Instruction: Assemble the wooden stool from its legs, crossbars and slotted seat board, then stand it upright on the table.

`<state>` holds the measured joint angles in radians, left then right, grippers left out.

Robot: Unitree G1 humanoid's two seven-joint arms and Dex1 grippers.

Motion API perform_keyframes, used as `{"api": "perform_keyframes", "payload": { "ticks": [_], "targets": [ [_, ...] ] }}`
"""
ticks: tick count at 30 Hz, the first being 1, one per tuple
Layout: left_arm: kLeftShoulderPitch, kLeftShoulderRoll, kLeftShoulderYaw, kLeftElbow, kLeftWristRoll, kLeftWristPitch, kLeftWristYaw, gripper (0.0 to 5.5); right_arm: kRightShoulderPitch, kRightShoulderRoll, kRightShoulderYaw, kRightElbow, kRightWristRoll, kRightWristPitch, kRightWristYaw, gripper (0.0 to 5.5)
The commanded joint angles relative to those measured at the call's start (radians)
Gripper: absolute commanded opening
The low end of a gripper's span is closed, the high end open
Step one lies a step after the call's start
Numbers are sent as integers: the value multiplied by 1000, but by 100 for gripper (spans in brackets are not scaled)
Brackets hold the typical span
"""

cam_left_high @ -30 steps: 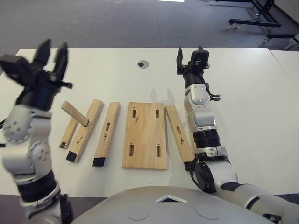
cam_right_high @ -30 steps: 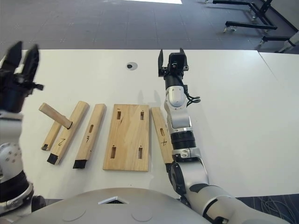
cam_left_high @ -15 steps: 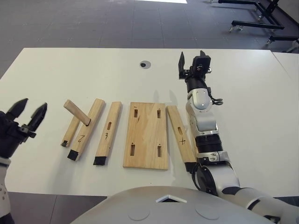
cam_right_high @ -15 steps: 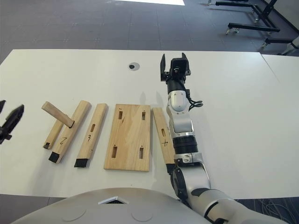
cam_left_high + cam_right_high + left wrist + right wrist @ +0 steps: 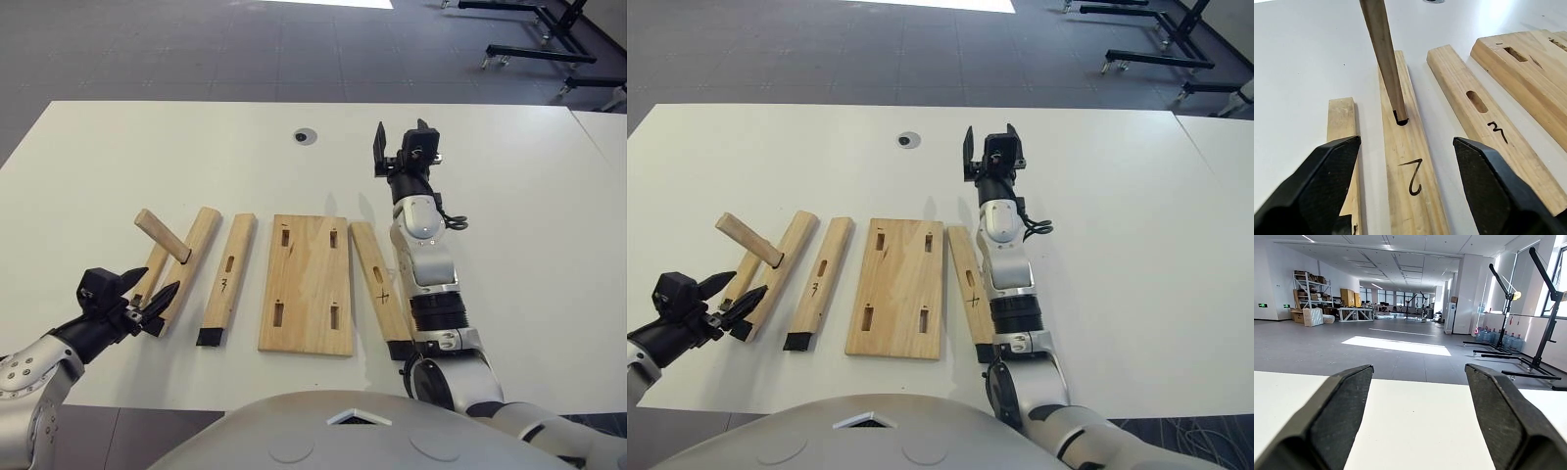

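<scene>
Just ahead of the wide-open, empty left gripper, the leg marked 2, a crossbar leaning from its slot.

Your left claw is hanging over the near ends of 2 pieces. The leg marked 2 is lying straight ahead of it, between its fingers. A thinner bar is lying just beside that leg, under the claw's left finger. Farther ahead of the claw, a peg is standing tilted in the slot of the leg marked 2. To the claw's right, the leg marked 3 is lying first, then the seat board, then a 4th leg just beside the board's farther side. Your right claw is hovering beyond that 4th leg's far end. The grommet is sitting in the table to this claw's left.
</scene>
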<state>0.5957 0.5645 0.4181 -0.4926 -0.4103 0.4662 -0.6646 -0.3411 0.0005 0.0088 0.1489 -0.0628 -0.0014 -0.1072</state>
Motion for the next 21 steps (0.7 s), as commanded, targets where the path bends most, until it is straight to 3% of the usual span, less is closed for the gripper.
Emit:
{"api": "perform_keyframes", "payload": {
  "ticks": [1, 14, 21],
  "targets": [
    [-16, 29, -44, 19, 45, 64, 35, 347, 7, 0, 3, -6, -9, 17, 1, 345],
    [-66, 72, -199, 78, 94, 254, 68, 347, -9, 13, -12, 6, -11, 15, -20, 345],
    [-85, 64, -268, 116, 106, 261, 85, 245, -14, 23, 1, 9, -3, -14, -6, 345]
  ]
}}
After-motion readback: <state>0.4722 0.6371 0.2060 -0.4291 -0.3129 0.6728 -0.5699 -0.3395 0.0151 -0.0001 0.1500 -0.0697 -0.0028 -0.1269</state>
